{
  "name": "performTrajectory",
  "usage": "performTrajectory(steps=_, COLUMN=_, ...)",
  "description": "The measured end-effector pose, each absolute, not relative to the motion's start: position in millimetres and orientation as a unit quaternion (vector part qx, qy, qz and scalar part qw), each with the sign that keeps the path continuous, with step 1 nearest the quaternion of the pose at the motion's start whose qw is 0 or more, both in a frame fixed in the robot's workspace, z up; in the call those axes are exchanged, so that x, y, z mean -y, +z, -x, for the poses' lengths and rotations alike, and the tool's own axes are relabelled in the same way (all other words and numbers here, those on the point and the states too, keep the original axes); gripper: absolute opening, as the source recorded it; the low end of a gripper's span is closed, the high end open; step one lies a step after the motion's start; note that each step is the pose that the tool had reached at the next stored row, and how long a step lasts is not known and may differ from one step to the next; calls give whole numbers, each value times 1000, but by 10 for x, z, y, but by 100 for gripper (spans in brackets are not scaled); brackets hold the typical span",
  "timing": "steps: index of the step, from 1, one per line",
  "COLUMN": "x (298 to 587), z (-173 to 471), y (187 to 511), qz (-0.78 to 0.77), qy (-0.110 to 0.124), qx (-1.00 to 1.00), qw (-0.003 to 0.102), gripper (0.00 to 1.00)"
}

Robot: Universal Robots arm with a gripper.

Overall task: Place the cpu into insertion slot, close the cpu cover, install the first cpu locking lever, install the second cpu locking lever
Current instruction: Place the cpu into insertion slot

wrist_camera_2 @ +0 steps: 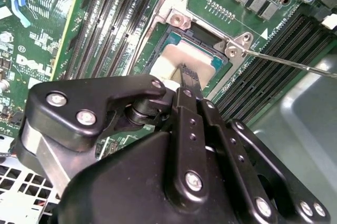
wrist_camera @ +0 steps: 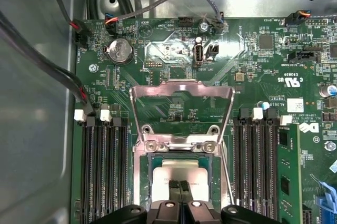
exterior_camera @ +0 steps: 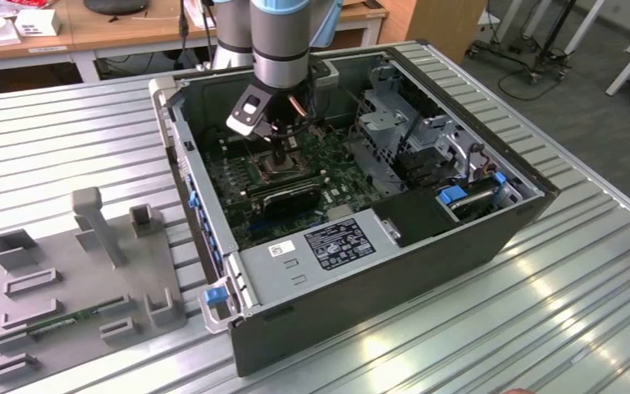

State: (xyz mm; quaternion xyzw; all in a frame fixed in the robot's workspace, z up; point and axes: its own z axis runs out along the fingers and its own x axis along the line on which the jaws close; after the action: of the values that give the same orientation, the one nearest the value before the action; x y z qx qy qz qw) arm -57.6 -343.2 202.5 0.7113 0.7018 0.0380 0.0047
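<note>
We see the gripper (wrist_camera: 179, 186) clenched, its fingertips pressed together with nothing between them, pointing down at the cpu (wrist_camera: 181, 168); we cannot tell whether they touch it. The cpu lies flat in the insertion slot (wrist_camera: 140, 182) of the green motherboard (wrist_camera: 263, 66). The cpu cover (wrist_camera: 181, 89) stands swung open just beside the slot. All of this sits inside an open computer case (exterior_camera: 403, 271) on the counter (exterior_camera: 577, 328).

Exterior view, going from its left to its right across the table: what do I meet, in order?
Grey fixture tray → computer case's side wall → gripper → metal drive cage.
</note>
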Motion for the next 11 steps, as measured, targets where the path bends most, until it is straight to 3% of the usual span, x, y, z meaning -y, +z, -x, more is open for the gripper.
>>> performTrajectory(steps=11, x=3432, z=576, y=1998, qz=-712, qy=38, qx=-701, qw=4, gripper=11)
